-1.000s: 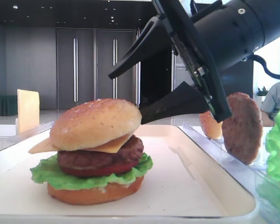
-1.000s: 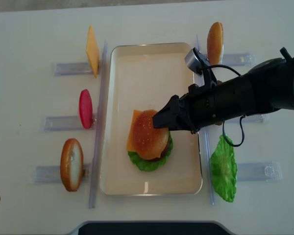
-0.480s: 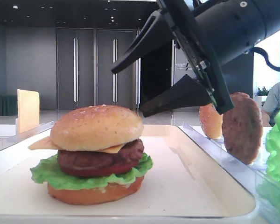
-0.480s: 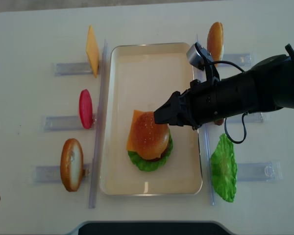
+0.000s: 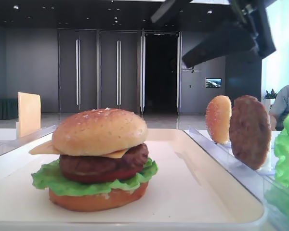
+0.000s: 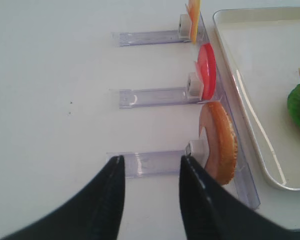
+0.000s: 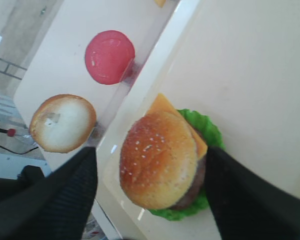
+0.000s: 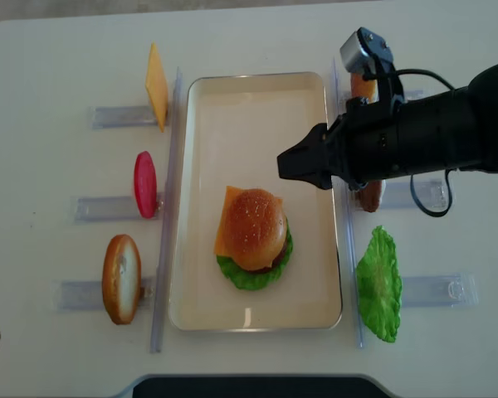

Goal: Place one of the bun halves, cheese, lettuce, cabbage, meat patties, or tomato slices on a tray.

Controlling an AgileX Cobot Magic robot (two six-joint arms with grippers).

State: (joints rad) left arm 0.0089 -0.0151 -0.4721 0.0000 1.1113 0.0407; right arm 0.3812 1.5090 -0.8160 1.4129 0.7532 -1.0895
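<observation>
Cream-white and rimmed, the tray (image 8: 315, 99) lies in the middle of the table (image 8: 58, 50), and on its near half stands a full burger: orange-brown bun base (image 5: 98, 198) at the bottom, then lettuce (image 5: 48, 180), a tomato slice (image 5: 98, 175), a meat patty (image 5: 101, 161), a cheese slice (image 5: 41, 149) poking out to the left, and the seeded bun top (image 8: 254, 226) crowning the stack. By the look of it the placing is done, since the bun top sits squarely on the pile and nothing is in either pincer; what is left seems only to draw the arm clear. Over the tray's right rim, above and to the far right of the burger and well off it, hangs the right gripper (image 8: 303, 162), its jaws spread wide with nothing between them. The left gripper (image 6: 150, 197) hovers over the near left of the table, its fingers parted and empty, close to a clear plastic rack (image 6: 150, 162). Spare parts stand in the racks: on the left a cheese slice (image 8: 156, 84), a red slice (image 8: 144, 184) and a bun half (image 8: 121, 278); on the right a lettuce leaf (image 8: 378, 286), a patty (image 5: 249, 131) and a bun piece (image 5: 218, 119) at the far end.
</observation>
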